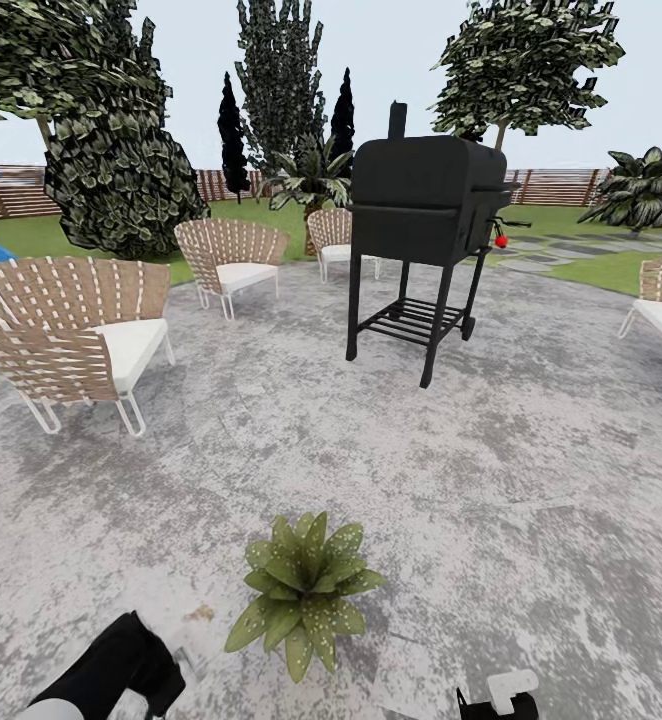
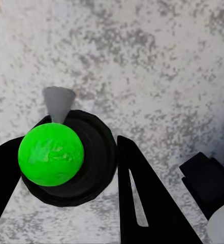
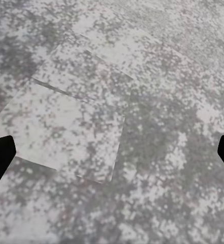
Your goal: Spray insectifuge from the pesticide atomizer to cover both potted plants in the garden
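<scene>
Between the left fingers: the left gripper (image 2: 71, 147) is closed onto the pesticide atomizer (image 2: 99, 152), one black finger (image 2: 142, 203) against each side of its round dark body.
Bottle, seen from above: a smooth, glossy, bright green ball (image 2: 51, 154) caps the dark, matte body; a small grey cone (image 2: 57, 103), probably the nozzle, pokes out past the fingertips.
Under the left gripper: mottled grey stone paving (image 2: 157, 61), rough and speckled.
Right gripper: the right gripper (image 3: 112, 152) is spread wide with nothing in it, its dark fingertips (image 3: 0, 157) far apart over the same paving, where faint slab edges cross.
Beside the left gripper: one potted plant (image 1: 304, 590) sits just to the inner side, between the two arms, a low rosette of pointed, pale-speckled green leaves; its pot is hidden under them.
Farther out: a black boxy grill (image 1: 426, 200) on thin legs stands well beyond the plant, with woven chairs (image 1: 71, 330) carrying white cushions around it, then lawn, trees and a slatted fence (image 1: 561, 185).
Step in hand: the bottle looks picked up, so spraying this plant seems next.
Next move calls for: turning the cone toward the leaves and sweeping across the whole rosette, then finding the other plant.
</scene>
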`<state>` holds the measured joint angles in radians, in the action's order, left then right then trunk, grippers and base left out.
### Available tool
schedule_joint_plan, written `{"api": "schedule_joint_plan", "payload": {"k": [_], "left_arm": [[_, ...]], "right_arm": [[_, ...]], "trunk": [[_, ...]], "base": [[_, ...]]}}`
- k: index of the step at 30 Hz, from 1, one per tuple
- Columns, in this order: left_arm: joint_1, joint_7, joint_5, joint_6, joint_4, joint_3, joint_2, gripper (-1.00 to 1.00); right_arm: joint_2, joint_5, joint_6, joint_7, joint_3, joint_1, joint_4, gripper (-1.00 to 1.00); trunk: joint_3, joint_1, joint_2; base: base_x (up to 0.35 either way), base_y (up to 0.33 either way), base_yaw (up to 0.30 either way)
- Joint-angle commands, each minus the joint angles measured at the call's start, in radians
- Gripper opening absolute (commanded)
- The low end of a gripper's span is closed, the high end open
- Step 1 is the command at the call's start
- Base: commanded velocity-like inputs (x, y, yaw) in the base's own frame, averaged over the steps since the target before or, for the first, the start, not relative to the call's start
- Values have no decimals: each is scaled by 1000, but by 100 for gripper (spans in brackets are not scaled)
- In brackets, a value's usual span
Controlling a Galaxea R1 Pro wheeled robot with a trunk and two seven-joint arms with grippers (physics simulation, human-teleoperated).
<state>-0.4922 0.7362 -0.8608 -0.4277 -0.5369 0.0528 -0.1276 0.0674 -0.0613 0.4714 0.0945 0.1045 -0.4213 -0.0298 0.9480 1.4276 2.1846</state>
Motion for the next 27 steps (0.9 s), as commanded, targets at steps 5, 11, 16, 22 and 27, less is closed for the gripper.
{"api": "schedule_joint_plan", "payload": {"k": [5, 11, 16, 22, 27], "left_arm": [[3, 0, 5, 3, -1, 4, -12, -100], [6, 2, 8, 4, -5, 1, 31, -100], [-37, 99, 1, -7, -31, -5, 84, -100], [-135, 205, -27, -20, -37, -8, 73, -100], [-136, 214, -91, -61, -36, -9, 70, -100]], "right_arm": [[0, -7, 1, 10, 8, -1, 1, 100], [0, -8, 1, 10, 8, -1, 1, 100], [0, -7, 0, 10, 8, -1, 2, 100], [0, -8, 1, 10, 8, 0, 2, 100], [0, -8, 1, 10, 8, -1, 1, 100]], "trunk": [[1, 0, 0], [1, 0, 0], [1, 0, 0], [1, 0, 0], [1, 0, 0]], "base": [[0, 0, 0], [0, 0, 0], [0, 0, 0], [0, 0, 0], [0, 0, 0]]}}
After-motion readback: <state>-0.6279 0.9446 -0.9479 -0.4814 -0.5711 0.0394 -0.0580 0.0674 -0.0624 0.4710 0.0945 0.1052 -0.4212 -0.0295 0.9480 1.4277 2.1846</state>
